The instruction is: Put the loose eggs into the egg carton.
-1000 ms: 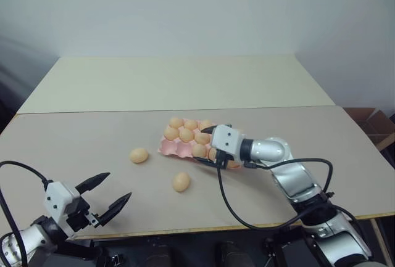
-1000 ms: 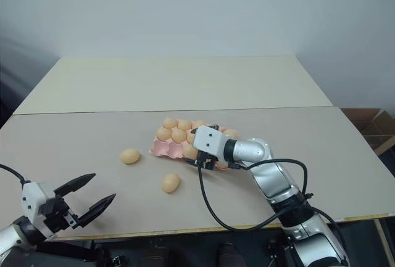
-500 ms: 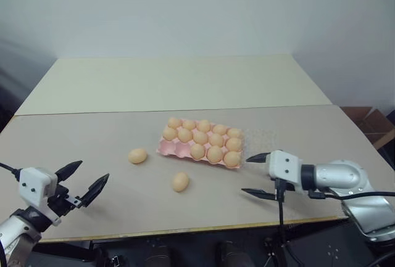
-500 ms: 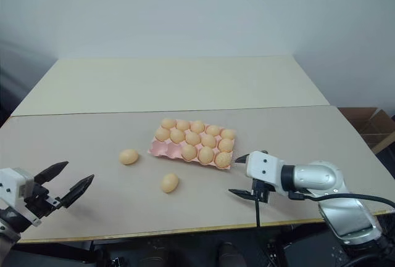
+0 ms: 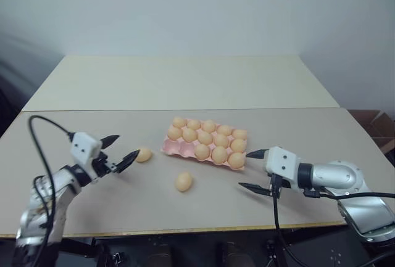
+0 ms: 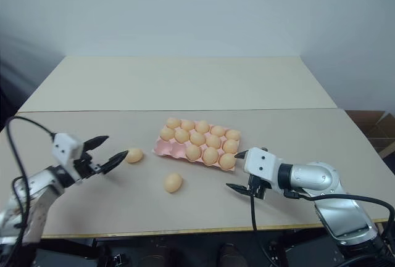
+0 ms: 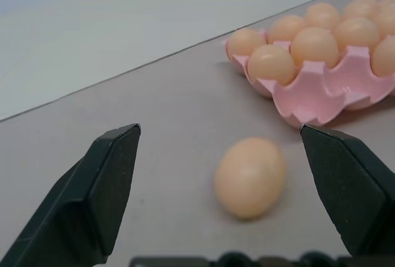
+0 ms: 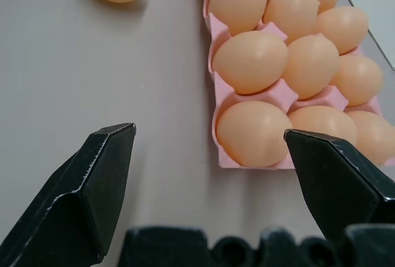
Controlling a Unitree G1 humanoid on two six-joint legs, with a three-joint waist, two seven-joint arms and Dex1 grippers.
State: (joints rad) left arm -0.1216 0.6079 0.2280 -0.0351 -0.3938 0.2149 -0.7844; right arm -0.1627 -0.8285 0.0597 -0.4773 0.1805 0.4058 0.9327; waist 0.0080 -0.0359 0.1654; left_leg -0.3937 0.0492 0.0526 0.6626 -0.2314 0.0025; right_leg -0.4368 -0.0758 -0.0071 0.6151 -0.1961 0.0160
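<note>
— Where do the eggs stand?

— Two loose eggs lie on the surface: one [image 5: 144, 155] just left of the pink carton [image 5: 176, 149], the other [image 5: 183, 182] in front of it. The carton looks nearly full, with two cups free at its near-left corner.

— What's your step?

— The pickup. Your left tool [image 5: 121, 150] is open, empty, its tips just short of the left egg. Ease forward until the fingers straddle it, then close gently — it could roll. Your right tool [image 5: 251, 169] waits open beside the carton.
</note>
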